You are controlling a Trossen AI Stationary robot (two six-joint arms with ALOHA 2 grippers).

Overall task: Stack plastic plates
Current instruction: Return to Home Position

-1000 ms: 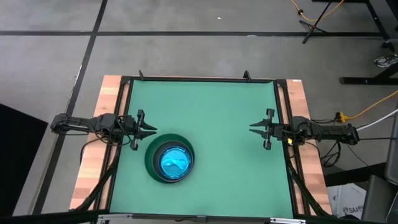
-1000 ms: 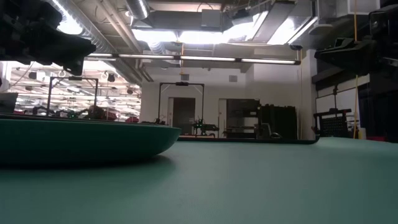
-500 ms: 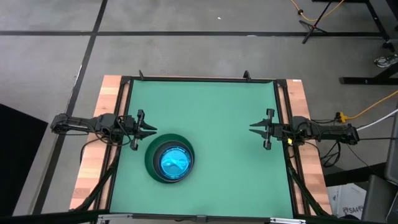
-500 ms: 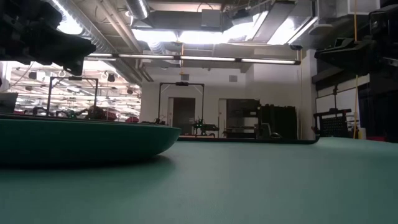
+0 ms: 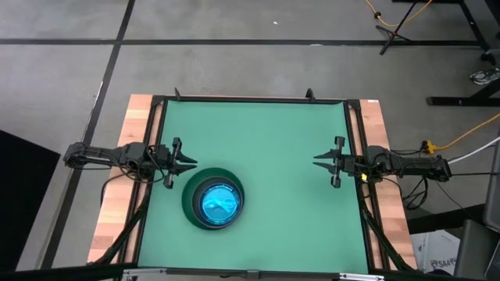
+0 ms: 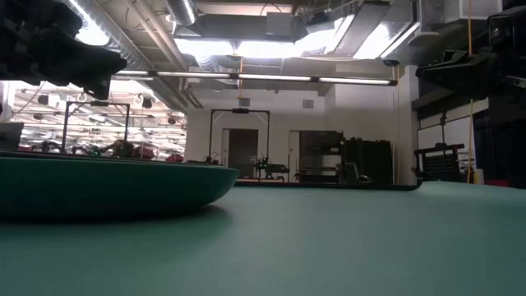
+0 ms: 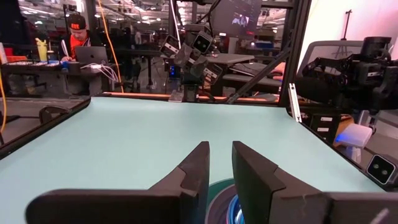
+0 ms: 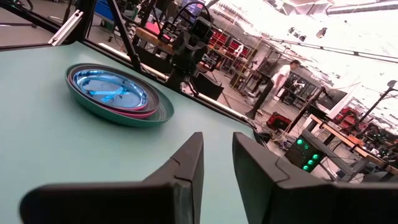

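The plastic plates (image 5: 213, 200) sit as one stack on the green table near its near-left part: a dark green plate at the bottom, a pink rim above it, cyan translucent plates on top. The stack also shows in the right wrist view (image 8: 118, 94), and its green rim (image 6: 107, 185) fills the low view's left. My left gripper (image 5: 193, 164) hovers just beyond the stack toward the left edge, fingers a little apart (image 7: 221, 163), holding nothing. My right gripper (image 5: 316, 162) waits by the table's right edge, fingers a little apart (image 8: 217, 155), holding nothing.
The green mat (image 5: 266, 148) lies bare beyond and to the right of the stack. A dark raised frame (image 5: 250, 99) borders the table. A person (image 7: 78, 43) sits at a desk far behind the table, seen in the left wrist view.
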